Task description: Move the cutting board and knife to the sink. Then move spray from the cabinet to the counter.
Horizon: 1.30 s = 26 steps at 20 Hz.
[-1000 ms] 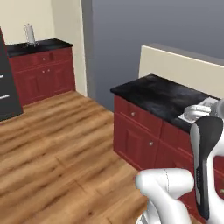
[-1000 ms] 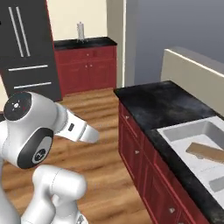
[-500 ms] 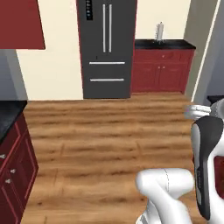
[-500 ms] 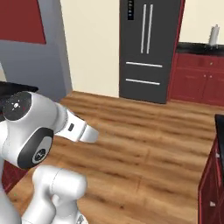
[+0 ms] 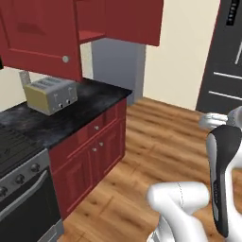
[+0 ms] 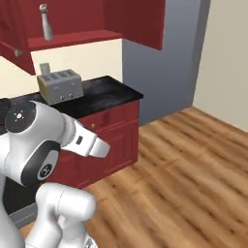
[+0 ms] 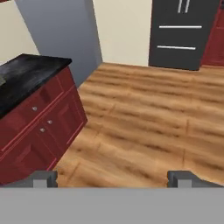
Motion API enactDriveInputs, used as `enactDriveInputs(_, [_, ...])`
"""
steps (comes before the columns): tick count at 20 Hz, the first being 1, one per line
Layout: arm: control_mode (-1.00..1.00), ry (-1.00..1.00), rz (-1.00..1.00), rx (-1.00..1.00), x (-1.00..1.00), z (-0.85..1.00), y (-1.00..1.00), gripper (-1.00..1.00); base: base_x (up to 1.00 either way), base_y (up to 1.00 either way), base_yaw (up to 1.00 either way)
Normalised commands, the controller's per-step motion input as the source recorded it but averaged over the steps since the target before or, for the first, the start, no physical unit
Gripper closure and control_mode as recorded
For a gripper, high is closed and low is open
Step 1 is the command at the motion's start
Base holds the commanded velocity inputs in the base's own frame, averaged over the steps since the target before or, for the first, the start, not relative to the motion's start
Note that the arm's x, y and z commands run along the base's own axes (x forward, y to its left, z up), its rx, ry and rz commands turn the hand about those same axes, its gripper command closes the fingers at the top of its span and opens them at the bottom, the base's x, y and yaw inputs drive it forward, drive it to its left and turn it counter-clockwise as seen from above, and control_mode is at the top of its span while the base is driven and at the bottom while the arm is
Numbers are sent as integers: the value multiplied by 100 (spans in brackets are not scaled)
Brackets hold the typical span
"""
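We see the arm (image 6: 38,145) folded close over its base, with the upper link raised and the forearm pointing forward and a little down toward the wooden floor (image 6: 184,179). In the hand view the pincer (image 7: 113,178) hangs above the floor, its two dark fingertips (image 7: 43,178) standing wide apart with nothing between them, so it is released.

Going from left to right in the left base view, we meet first the stove (image 5: 19,179) at the lower left edge, then the black worktop (image 5: 61,118) that carries a toaster (image 5: 49,94), pale in colour. The worktop ends in a free corner toward the room, beside a grey wall panel (image 5: 118,66). Under it are red drawer and door fronts (image 5: 94,151) with small knobs. Above it hangs the dark red cabinet (image 5: 42,38); its door stands open, and in the right base view the spray (image 6: 46,22) stands upright on the cabinet shelf (image 6: 72,38), above the toaster and well apart from the pincer.

To the right of the worktop the floor is wide and open up to the cream wall (image 5: 184,52) and the dark fridge (image 5: 227,61) at the far right. We cannot see the cutting board, the knife or the sink.
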Motion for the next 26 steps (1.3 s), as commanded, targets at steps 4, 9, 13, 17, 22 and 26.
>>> enactDriveInputs(4, [100,0,0,0,0,0,0,-100,22,0,75])
enactDriveInputs(9, [100,0,0,0,0,0,0,-100,66,-19,41])
enactDriveInputs(13, [100,0,0,0,0,0,0,-100,75,-35,21])
enactDriveInputs(17, [100,0,0,0,0,0,0,-100,77,-23,18])
enactDriveInputs(22, [100,0,0,0,0,0,0,-100,55,-2,23])
enactDriveInputs(26, [100,0,0,0,0,0,0,-100,60,0,37])
